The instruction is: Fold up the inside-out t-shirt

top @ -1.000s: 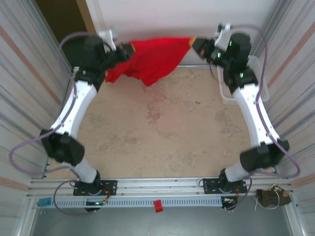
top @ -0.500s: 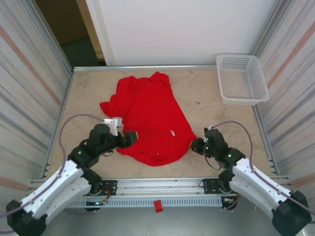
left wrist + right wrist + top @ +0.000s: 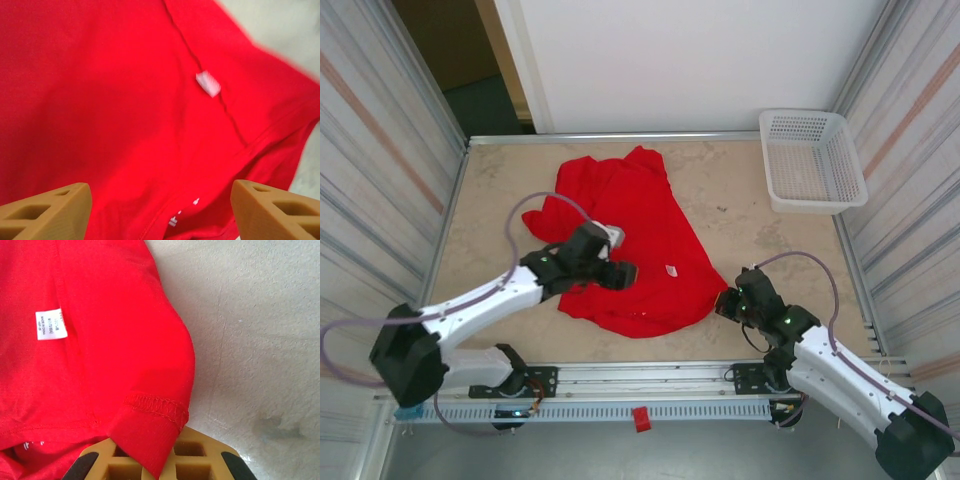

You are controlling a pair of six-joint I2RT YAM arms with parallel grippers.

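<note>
Top external: the inside-out t-shirt lies spread mid-worktop, its near hem close to the front edge. There is bare surface to the right, toward the basket.
Left wrist: the left end effector is spread over the cloth.
Right wrist: the right end effector pinches the hem corner.

You face a beige, mottled bench under even light. A plain white wall closes its far side. A ribbed grey left panel and a matching right panel flank it. A dark doorway opens at the far left corner, and a metal rail runs along the near edge.
</note>
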